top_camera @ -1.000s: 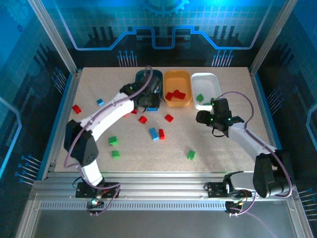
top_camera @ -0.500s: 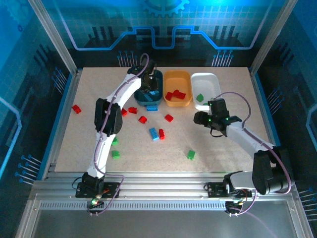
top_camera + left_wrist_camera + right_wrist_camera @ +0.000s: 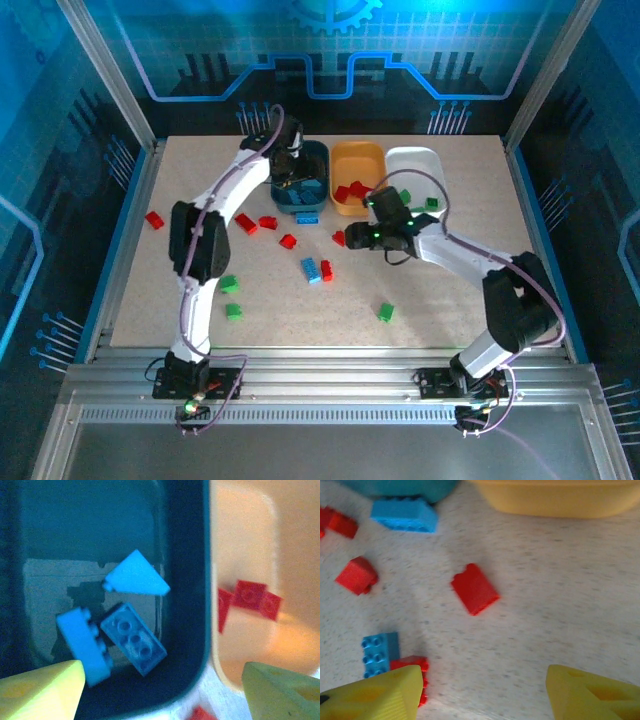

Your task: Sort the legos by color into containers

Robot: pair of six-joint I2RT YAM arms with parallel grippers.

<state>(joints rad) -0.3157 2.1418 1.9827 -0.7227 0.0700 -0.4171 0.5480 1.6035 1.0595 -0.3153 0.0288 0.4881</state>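
Note:
My left gripper [image 3: 165, 696] hangs open over the dark teal container [image 3: 200, 555], nothing between its yellow fingers [image 3: 42, 692]. Three blue legos [image 3: 132, 637] lie loose inside that tub. In the top view the left gripper [image 3: 292, 183] is above the teal container [image 3: 318, 160]. My right gripper [image 3: 485, 695] is open and empty above the table, and a red lego [image 3: 475, 588] lies just ahead of it. The yellow-orange container [image 3: 357, 160] holds red legos [image 3: 350, 190]. Green legos [image 3: 432, 203] sit in the white container [image 3: 415, 160].
Loose on the table are red legos [image 3: 153, 219] [image 3: 268, 222] [image 3: 288, 241], a blue lego [image 3: 312, 270] beside a red one [image 3: 326, 270], a blue lego [image 3: 307, 217] at the teal tub's front, and green legos [image 3: 229, 284] [image 3: 385, 312].
The left arm stretched out to the teal container and its jaws went from shut to open there. The right gripper swung left from the white container to the red lego at mid-table.

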